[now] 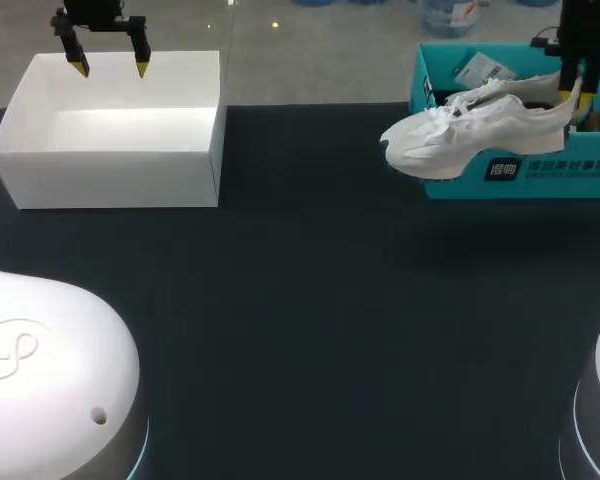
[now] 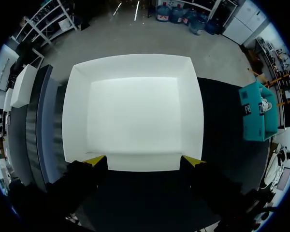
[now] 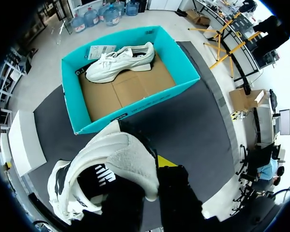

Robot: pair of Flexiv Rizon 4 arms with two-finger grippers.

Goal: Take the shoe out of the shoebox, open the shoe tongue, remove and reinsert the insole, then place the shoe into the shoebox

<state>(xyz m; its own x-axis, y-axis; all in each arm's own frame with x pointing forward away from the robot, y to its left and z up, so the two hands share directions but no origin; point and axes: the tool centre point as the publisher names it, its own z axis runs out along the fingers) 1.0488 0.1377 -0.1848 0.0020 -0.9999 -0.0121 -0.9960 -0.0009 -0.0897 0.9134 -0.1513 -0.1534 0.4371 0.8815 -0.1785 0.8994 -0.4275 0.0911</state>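
Observation:
My right gripper (image 1: 577, 100) is shut on the heel collar of a white shoe (image 1: 470, 135) and holds it in the air over the front wall of the teal shoebox (image 1: 520, 170), toe pointing left. Seen from the right wrist, the gripper (image 3: 149, 168) has one finger inside the held shoe (image 3: 111, 164) and one yellow tip outside its heel. A second white shoe (image 3: 121, 60) lies on the far side of the shoebox (image 3: 135, 108), on its cardboard floor. My left gripper (image 1: 110, 68) hangs open over the white box (image 1: 110, 150), holding nothing.
The white open box (image 2: 133, 116) at the back left has nothing in it, and my left gripper (image 2: 144, 162) is above its near wall. The teal shoebox (image 2: 255, 113) stands far off to that gripper's right. Dark tabletop (image 1: 310, 300) stretches between and in front of the boxes.

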